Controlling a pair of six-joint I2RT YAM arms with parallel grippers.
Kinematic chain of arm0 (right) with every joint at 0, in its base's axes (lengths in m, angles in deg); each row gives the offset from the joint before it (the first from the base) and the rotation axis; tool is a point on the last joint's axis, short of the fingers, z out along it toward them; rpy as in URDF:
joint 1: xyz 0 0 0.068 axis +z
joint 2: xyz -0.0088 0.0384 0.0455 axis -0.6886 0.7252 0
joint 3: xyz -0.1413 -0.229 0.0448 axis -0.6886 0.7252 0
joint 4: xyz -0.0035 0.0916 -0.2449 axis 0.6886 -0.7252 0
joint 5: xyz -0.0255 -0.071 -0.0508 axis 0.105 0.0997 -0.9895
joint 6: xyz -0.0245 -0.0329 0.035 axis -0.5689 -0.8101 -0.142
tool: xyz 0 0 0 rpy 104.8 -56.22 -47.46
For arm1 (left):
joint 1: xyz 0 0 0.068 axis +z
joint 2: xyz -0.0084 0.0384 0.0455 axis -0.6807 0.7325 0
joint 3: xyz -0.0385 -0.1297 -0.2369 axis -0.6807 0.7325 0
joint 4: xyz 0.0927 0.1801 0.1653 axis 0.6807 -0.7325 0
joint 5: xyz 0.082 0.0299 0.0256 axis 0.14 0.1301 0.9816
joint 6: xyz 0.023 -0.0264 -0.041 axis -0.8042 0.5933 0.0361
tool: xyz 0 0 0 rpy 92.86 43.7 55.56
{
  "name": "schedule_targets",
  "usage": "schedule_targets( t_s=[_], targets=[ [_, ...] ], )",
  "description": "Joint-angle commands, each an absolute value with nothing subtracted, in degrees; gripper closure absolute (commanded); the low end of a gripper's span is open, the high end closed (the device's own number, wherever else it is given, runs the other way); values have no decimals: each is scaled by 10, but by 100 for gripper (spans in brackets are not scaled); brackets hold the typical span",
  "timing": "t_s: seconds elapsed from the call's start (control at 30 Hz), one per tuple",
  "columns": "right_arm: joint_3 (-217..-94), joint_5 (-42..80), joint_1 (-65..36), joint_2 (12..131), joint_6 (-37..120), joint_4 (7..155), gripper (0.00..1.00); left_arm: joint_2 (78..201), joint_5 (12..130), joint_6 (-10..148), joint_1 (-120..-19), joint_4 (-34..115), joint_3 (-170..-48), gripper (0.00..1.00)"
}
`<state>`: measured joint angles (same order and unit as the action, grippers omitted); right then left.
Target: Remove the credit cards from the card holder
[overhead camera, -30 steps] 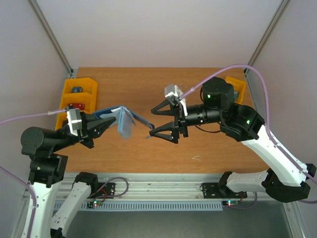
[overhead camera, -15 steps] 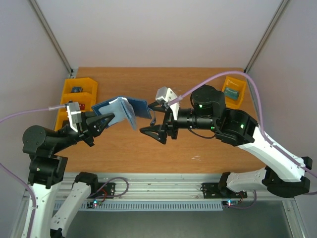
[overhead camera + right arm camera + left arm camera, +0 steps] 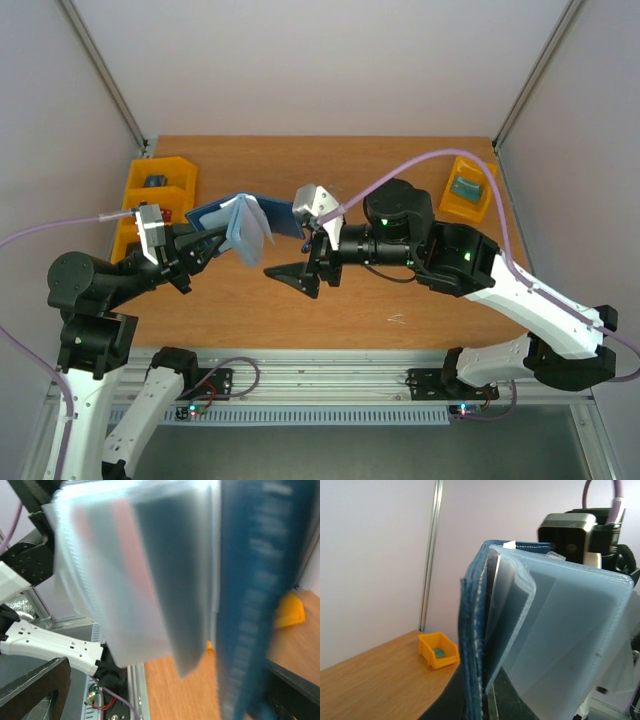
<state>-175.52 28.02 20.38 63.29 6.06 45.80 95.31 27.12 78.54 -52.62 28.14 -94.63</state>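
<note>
Leftward came the right gripper (image 3: 284, 250), jaws spread wide — the card holder (image 3: 243, 226), pinched aloft centre-left by the left gripper (image 3: 203, 247), hangs just left of it (credit cards (image 3: 131, 565) sleeved inside).

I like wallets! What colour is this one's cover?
Wallet: dark blue, clearest in left wrist view.

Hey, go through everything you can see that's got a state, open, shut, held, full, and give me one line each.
card holder: open, held up in the air.
credit cards: inside the holder's clear sleeves, not yet out.
left hand: shut on the card holder.
right hand: open wide, at the holder's free end.
left yellow bins: small items inside.
right yellow bin: teal item inside.
</note>
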Motion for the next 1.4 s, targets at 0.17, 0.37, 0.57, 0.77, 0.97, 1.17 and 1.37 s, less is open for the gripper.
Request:
schedule_targets(
  t_s=[0.17,0.37,0.57,0.77,0.97,1.17,1.37],
  targets=[
    [-1793,95,297,683,14,511,1,952,276,788,-527,302,-941,100],
    [-1806,26,308,697,23,522,2,950,274,787,-527,300,-941,100],
    [-1783,-15,308,669,33,527,5,945,272,780,-527,295,-939,100],
    [-1781,-45,308,660,38,523,13,943,269,777,-527,294,-938,100],
    [-1789,-46,308,663,40,508,13,940,268,774,-527,292,-934,100],
    [-1799,57,281,656,56,480,7,937,267,773,-527,293,-930,100],
    [-1810,106,241,660,96,461,6,933,263,767,-527,289,-929,100]
  ],
)
